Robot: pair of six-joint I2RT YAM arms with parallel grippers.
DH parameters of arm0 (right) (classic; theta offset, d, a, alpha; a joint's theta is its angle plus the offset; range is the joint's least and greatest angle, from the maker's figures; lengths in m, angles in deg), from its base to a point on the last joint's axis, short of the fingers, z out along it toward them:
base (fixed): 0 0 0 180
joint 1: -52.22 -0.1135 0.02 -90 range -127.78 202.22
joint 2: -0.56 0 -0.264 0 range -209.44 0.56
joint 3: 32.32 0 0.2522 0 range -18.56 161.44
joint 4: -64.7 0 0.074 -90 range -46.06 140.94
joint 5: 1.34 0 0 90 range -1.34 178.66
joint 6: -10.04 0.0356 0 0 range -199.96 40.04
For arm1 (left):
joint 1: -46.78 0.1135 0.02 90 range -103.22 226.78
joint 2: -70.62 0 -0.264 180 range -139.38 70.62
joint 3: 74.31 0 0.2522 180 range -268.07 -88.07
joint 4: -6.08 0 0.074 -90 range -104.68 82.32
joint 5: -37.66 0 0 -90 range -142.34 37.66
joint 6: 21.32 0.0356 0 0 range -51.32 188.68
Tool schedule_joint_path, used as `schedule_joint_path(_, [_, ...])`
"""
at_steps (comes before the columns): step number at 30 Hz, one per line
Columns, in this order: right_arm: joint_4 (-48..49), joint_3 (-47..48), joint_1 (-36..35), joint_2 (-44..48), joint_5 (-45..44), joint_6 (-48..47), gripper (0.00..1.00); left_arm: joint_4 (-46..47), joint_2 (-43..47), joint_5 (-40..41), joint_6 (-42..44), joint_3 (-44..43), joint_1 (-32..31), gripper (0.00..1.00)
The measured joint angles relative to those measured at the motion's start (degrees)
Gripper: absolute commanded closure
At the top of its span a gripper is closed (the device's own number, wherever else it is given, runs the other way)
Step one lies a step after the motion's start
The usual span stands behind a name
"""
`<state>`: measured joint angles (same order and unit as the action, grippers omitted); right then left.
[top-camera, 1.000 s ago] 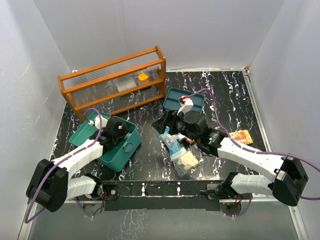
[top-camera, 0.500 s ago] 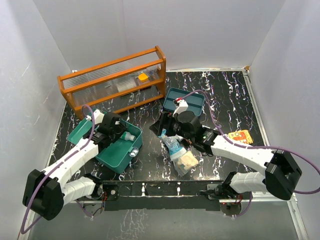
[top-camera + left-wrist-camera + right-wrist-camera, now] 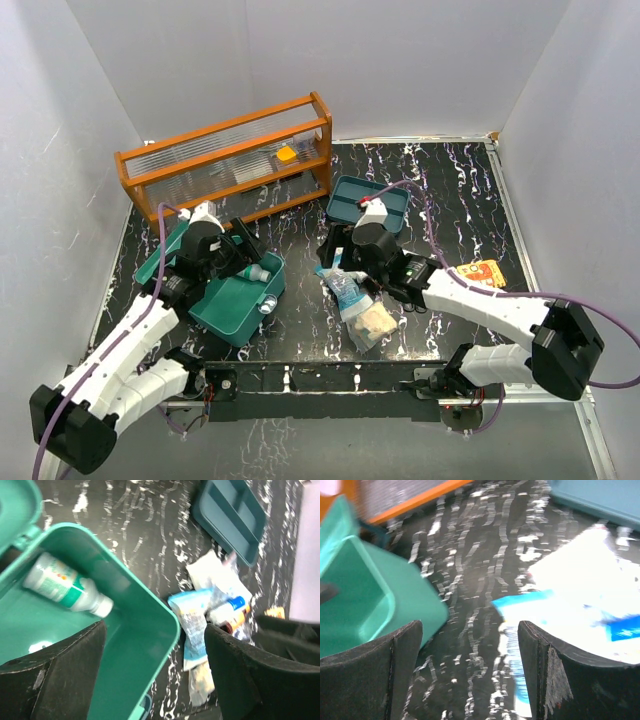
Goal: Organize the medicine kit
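From above, the medicine kit [image 3: 228, 308], a teal-green plastic box with rounded corners, sits open left of centre on the black marbled table [image 3: 450, 190]. Its lid [image 3: 160, 266] is swung back toward 10 o'clock. The left gripper [image 3: 247, 254] hovers over the box's far rim with its fingers apart, most of the box lying at its 6 o'clock. A white bottle with a green label [image 3: 258, 273] lies inside. A second ago this gripper was down in the box covering that spot. It has since lifted away toward the wooden rack [image 3: 228, 160], and the bottle is exposed. The right gripper [image 3: 336, 262], also spread, has come down a little. The kit's shallow two-compartment tray [image 3: 368, 203] is at its 1 o'clock, and a heap of clear crinkled packets [image 3: 358, 305] is at its 5 o'clock.

In the left wrist view, the left gripper [image 3: 154, 630] is wide open over the smooth box wall. The bottle [image 3: 67, 585] is at 10 o'clock, the tray [image 3: 235, 515] at 1 o'clock and the packets [image 3: 197, 617] at 3 o'clock.

The right wrist view is blurred. The right gripper [image 3: 469, 630] is open, with the box [image 3: 380, 600] at 9 o'clock and the glossy packets [image 3: 580, 610] at 3 o'clock.
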<state>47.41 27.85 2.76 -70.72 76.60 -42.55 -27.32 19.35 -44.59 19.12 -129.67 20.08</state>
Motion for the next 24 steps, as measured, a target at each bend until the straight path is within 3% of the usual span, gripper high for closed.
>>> schedule_joint_path(1, [-2.2, 0.4, 0.1, 0.0, -2.8, 0.2, 0.25, 0.7, 0.6, -2.0, 1.7, 0.0, 0.0, 0.14])
schedule_joint_path(8, [-16.5, -0.7, 7.4, 2.9, -15.5, 9.0, 0.31, 4.3, 3.6, -12.7, 11.2, -0.3, 0.0, 0.11])
schedule_joint_path(15, [-21.6, -7.6, 18.8, 7.2, -12.8, 16.6, 0.36, 6.8, 6.4, -19.2, 16.0, -3.2, 0.0, 0.11])
schedule_joint_path(24, [-20.8, -11.3, 20.0, 6.9, -9.0, 27.4, 0.42, 12.0, 11.7, -26.2, 18.0, -3.3, 0.0, 0.08])
